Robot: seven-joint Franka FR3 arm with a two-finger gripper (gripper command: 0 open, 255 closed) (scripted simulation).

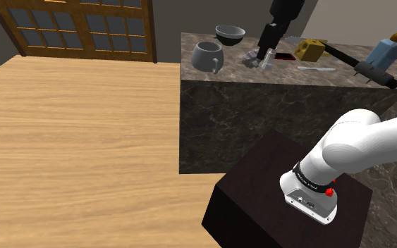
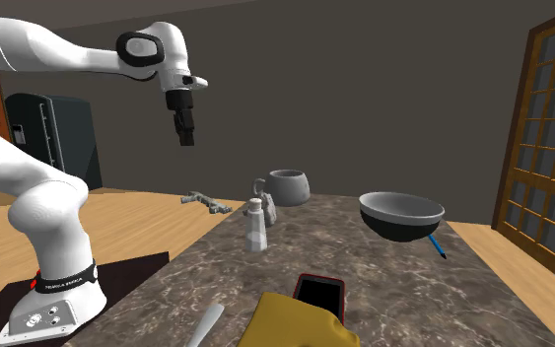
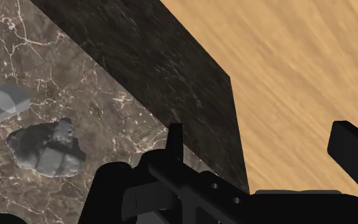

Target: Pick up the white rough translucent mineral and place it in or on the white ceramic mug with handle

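Second exterior view, L to R: the all-black two-finger gripper (image 2: 183,133) hangs upper left of frame, high over the edge of the dark veined stone counter (image 2: 383,286). Per wrist view, its fingers stand wide apart w/ nothing between. The grey, rough, faceted mineral lump (image 2: 271,210) sits mid-frame on the counter, down and right of the gripper, just beside a small white shaker-like bottle (image 2: 256,227). Next right is the pale grey, smooth, round-bellied mug w/ handle (image 2: 289,187). I judge the descent must shift inward from the edge. Lump's long axis: can't tell.
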